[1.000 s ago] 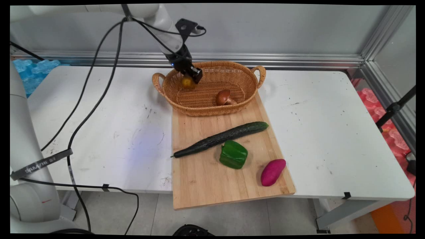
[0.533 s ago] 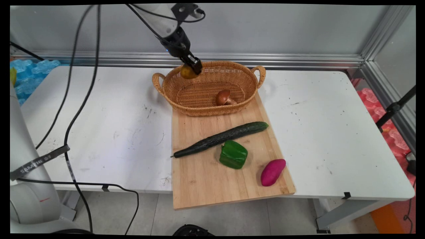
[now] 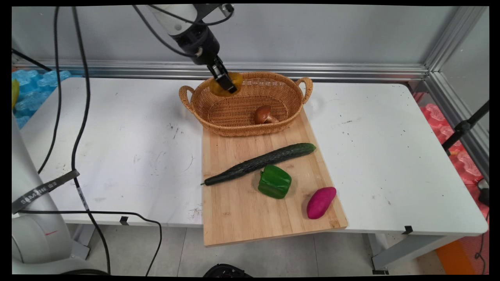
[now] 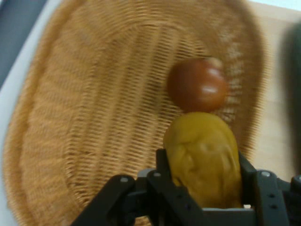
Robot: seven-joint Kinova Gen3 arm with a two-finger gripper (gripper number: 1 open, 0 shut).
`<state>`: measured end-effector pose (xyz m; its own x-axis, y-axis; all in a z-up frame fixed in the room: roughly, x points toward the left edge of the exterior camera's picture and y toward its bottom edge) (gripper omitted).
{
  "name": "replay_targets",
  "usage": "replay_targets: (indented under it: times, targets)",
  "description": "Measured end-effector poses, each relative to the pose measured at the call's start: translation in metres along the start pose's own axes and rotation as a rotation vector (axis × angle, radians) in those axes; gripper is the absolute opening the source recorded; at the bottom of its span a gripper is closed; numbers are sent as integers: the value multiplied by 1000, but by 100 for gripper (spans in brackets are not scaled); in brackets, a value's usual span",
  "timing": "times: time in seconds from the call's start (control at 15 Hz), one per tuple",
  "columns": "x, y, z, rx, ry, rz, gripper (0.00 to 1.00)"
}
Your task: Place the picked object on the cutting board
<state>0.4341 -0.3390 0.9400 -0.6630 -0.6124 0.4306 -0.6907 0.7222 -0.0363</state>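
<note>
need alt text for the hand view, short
A black gripper rising from the bottom edge is shut on a yellow-brown potato, held above a wicker basket that fills most of the picture. A brown mushroom lies in the basket just beyond the potato.

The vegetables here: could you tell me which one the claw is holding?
The yellow-brown potato, gripped in the claw above the basket; the mushroom lies in the basket.
</note>
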Motion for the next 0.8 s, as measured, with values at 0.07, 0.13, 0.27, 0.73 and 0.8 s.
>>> replay_targets:
  times: [0.07, 0.13, 0.27, 0.73, 0.8]
  targets:
    - [-1, 4, -3, -19, 3, 38, 0]
    - [-3, 8, -6, -38, 7, 76, 0]
    - [-6, 18, -12, -78, 17, 165, 0]
    - [-18, 58, -25, -201, 53, 445, 0]
    - [-21, 66, -26, -219, 57, 491, 0]
